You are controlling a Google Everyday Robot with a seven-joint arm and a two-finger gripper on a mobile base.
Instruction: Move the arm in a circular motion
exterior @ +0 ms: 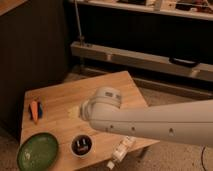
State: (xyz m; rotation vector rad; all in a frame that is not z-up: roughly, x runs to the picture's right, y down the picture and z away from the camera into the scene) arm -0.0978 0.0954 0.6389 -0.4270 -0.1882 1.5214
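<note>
The large glossy white arm (150, 122) reaches in from the right across the wooden table (60, 97). Its rounded joint (106, 101) hangs over the middle of the table. A pale object shows just left of the joint, on the tabletop. The gripper is hidden behind the joint. It holds nothing that I can see.
On the table are a green plate (38, 151) at the front left, a small white bowl with dark contents (82, 145), an orange and dark object (34, 110) at the left, and a pale white object (121, 149) at the front edge. A metal rail (145, 59) and dark shelving stand behind.
</note>
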